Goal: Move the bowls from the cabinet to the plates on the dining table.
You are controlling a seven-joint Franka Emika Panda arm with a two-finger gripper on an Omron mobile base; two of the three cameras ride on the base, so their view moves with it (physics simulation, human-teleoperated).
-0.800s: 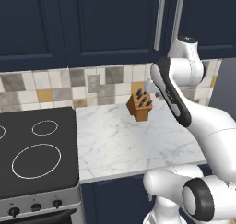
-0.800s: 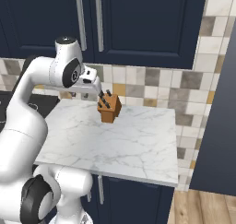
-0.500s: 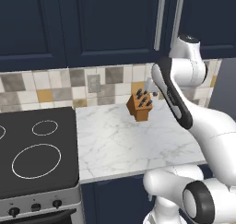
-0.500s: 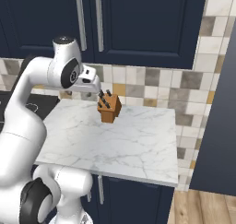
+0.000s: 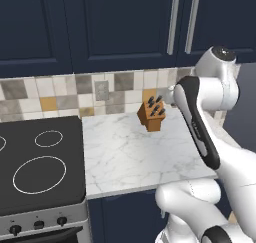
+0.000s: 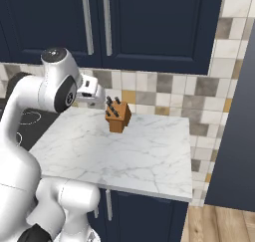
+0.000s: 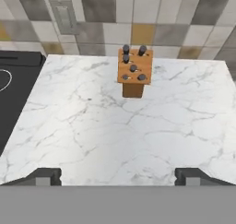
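Note:
The dark navy cabinet hangs over a marble counter, and its doors are shut. Its long silver handles stand side by side. The bowls are hidden, and the plates and the dining table are out of view. My gripper is open with nothing between its fingertips. It hovers over the counter's near edge, below the cabinet, and looks toward the tiled wall. In the right base view the hand sits just left of the knife block.
A wooden knife block stands at the back of the small marble counter. A black stovetop lies to the counter's left. A wall socket is set in the tiles.
The arm's upper joint has sunk slightly and the hand has drawn back a little. The doors have not moved and the jaws stay open.

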